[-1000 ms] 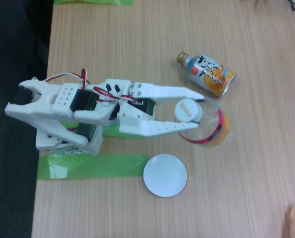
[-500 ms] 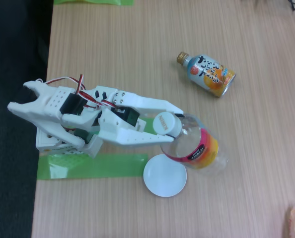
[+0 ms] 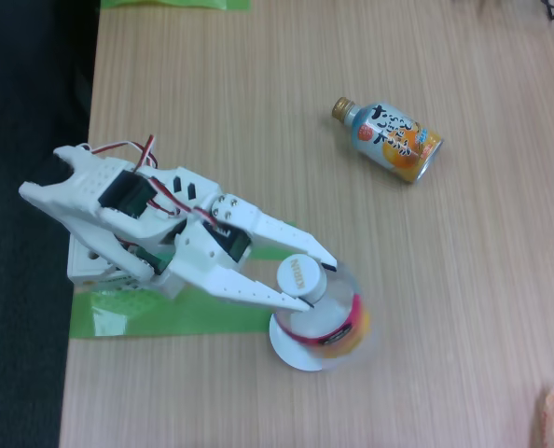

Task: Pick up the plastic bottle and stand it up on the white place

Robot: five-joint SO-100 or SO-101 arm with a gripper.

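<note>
While clenched on its neck, gripper [image 3: 316, 285] holds plastic bottle [image 3: 328, 322] over white plate [image 3: 291, 355].

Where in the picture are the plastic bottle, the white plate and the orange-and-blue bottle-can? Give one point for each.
plastic bottle [image 3: 302, 275], fixed view, on its white cap.
white plate [image 3: 286, 350], fixed view, on its exposed lower left rim.
orange-and-blue bottle-can [image 3: 394, 139], fixed view, on its printed body.

Clear plastic bottle [image 3: 325, 317], white cap, pink-orange label, near upright over round white plate [image 3: 291, 352].
</note>
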